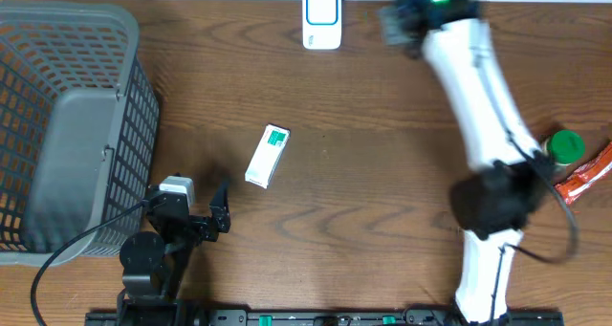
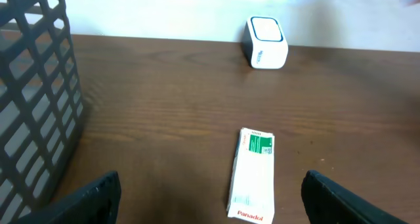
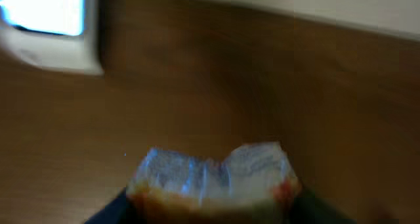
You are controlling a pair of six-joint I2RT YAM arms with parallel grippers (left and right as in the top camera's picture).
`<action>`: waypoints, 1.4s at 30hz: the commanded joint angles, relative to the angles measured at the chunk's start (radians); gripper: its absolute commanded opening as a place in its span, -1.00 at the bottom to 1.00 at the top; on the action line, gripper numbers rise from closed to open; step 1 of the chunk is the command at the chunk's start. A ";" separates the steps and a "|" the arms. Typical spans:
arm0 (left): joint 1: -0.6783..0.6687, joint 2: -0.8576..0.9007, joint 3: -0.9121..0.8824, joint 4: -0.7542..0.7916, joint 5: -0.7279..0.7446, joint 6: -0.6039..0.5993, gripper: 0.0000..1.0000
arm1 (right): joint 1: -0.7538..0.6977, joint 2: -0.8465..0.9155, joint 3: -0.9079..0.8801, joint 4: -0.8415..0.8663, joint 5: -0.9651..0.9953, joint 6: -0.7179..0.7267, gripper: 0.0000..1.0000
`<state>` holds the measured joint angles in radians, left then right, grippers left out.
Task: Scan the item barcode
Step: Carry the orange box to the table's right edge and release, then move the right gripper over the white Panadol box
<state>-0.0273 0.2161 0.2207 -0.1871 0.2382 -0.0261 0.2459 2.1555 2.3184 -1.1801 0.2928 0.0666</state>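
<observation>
— What has the right gripper (image 1: 409, 15) got hold of?

— A crinkly packet (image 3: 213, 178), clear film with an orange edge. The jaws are partly closed and pinch it by its lower end, so the rest stands free above the fingers. It's blurred from here, so I can't make out a barcode.

— Why is it out at the far edge?

— That's where the scanner (image 1: 322, 17) stands, the small white block with the blue-rimmed window. The crinkly packet hangs just to the right of it, not yet square in front, I'd say. Gripping one end probably leaves the printed face bare for the window to read.

— And the left gripper (image 1: 215, 216)?

— Wide open, holding nothing, down at the near left beside the grey basket (image 1: 124, 144). It looks to be keeping out of the way.

— That box in front of it?

— A white and green Panadol box (image 2: 252, 175), flat on the table (image 1: 402, 192) between the left gripper and the scanner, touching neither.

— Anything else?

— A green-capped bottle (image 1: 566, 146) and a red sachet (image 1: 588, 173) at the right edge, well apart from the scanner. Perhaps they're waiting their turn.
</observation>
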 commanded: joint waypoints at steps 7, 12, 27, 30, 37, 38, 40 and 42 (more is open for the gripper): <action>0.003 -0.003 -0.001 0.000 0.012 -0.002 0.73 | -0.314 0.023 -0.149 -0.125 0.071 0.015 -0.07; 0.003 -0.003 -0.001 0.000 0.012 -0.002 0.73 | -0.458 0.023 -0.364 0.016 -0.035 0.015 -0.04; 0.003 -0.003 -0.001 0.000 0.012 -0.002 0.73 | -0.661 -0.026 -0.433 0.066 -0.183 0.045 0.98; 0.003 -0.003 -0.001 0.000 0.012 -0.002 0.73 | -0.625 -0.075 -0.340 0.025 -0.293 0.045 0.99; 0.003 -0.003 -0.001 0.000 0.012 -0.002 0.73 | -0.344 -0.206 -0.274 0.055 -0.467 0.021 0.98; 0.003 -0.003 -0.001 0.000 0.012 -0.002 0.74 | -0.282 -0.208 -0.274 0.053 -0.467 0.021 0.99; 0.003 -0.003 -0.001 0.000 0.012 -0.002 0.73 | -0.164 -0.203 -0.277 0.042 -0.467 0.021 0.98; 0.003 -0.003 -0.001 0.000 0.012 -0.002 0.74 | -0.048 -0.187 -0.289 0.043 -0.467 0.022 0.99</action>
<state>-0.0269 0.2161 0.2207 -0.1867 0.2382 -0.0257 0.0463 1.9377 2.0495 -1.1225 -0.1276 0.0971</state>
